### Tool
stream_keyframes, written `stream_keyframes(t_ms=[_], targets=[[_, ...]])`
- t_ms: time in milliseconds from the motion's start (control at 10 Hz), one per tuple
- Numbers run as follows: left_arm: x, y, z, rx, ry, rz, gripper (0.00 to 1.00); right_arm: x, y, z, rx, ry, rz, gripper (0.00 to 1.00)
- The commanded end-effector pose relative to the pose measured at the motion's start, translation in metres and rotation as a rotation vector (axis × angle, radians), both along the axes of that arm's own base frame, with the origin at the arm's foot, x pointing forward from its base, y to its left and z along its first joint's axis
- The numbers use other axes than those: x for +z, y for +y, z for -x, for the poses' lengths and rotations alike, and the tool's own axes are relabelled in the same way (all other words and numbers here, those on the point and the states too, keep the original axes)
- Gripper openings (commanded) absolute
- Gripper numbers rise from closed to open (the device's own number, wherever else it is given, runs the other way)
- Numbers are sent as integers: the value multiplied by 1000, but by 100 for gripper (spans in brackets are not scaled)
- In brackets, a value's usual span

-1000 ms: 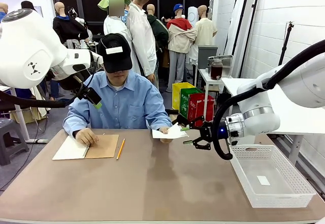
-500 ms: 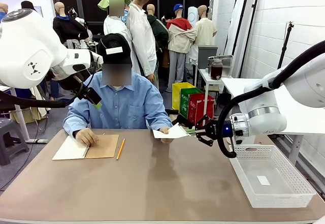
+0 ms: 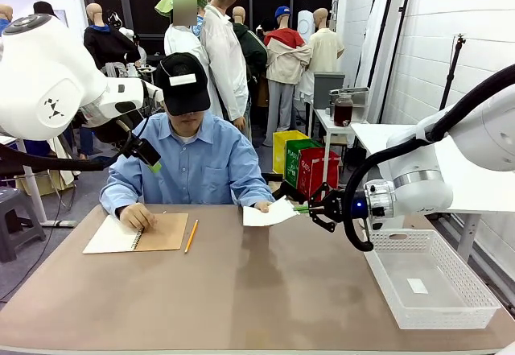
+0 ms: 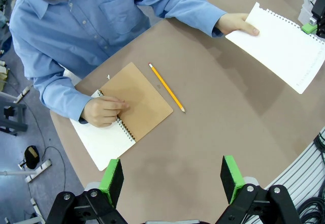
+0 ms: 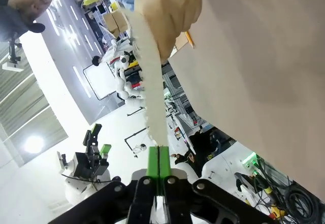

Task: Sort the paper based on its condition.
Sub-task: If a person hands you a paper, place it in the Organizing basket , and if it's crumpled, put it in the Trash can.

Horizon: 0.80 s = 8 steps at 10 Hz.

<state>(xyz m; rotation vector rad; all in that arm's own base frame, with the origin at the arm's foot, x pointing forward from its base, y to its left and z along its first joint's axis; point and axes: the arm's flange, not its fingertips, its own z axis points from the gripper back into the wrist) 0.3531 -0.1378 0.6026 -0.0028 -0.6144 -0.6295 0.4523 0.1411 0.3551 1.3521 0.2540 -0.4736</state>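
Brown tabletop [image 3: 241,291] lies bare across its near and middle stretch, so the widest open room is in front of the person. At the far left edge a spiral notebook [image 3: 137,233] lies open with its tan cover folded out, the person's hand [image 3: 137,215] resting on it, and a yellow pencil [image 3: 191,235] lies just beside its right edge. The left hand [image 4: 167,176] hangs high above this corner with its green pads [image 4: 111,176] spread wide and nothing between them; in the front view the white bulk of the left arm hides most of it. Its wrist view looks down at a slant on notebook, pencil and blue sleeve [image 4: 61,97].

Near the middle of the far edge the paper [image 3: 269,212], a white sheet, is held up off the tabletop, the person's other hand [image 3: 261,206] gripping its left side. The left wrist view shows torn perforations along one edge of the sheet. The right hand [image 3: 308,208] meets the sheet's right side; in the right wrist view the green pads [image 5: 152,163] are pressed together on the sheet's edge, seen end-on as a thin white strip. At the right edge sits a white mesh basket [image 3: 475,307], well apart from the sheet, with a small white scrap [image 3: 417,286] on its floor.
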Motion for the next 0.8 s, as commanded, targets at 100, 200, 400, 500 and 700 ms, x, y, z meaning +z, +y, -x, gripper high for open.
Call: stream_keyframes(t_ms=[100, 200, 400, 500, 700], targets=[[1, 1, 0, -7, -2, 1, 100, 6, -3, 0, -31, -41, -41, 0], [1, 1, 0, -7, -2, 1, 100, 18, -7, -1, -32, -89, -11, 0], [1, 1, 0, -7, -2, 1, 100, 53, -22, -2, -15, -183, 81, 0], [1, 1, 0, -7, -2, 1, 100, 68, -34, -1, 3, -232, 165, 0], [1, 1, 0, -7, -2, 1, 100, 101, -66, 3, 26, -310, 297, 0]])
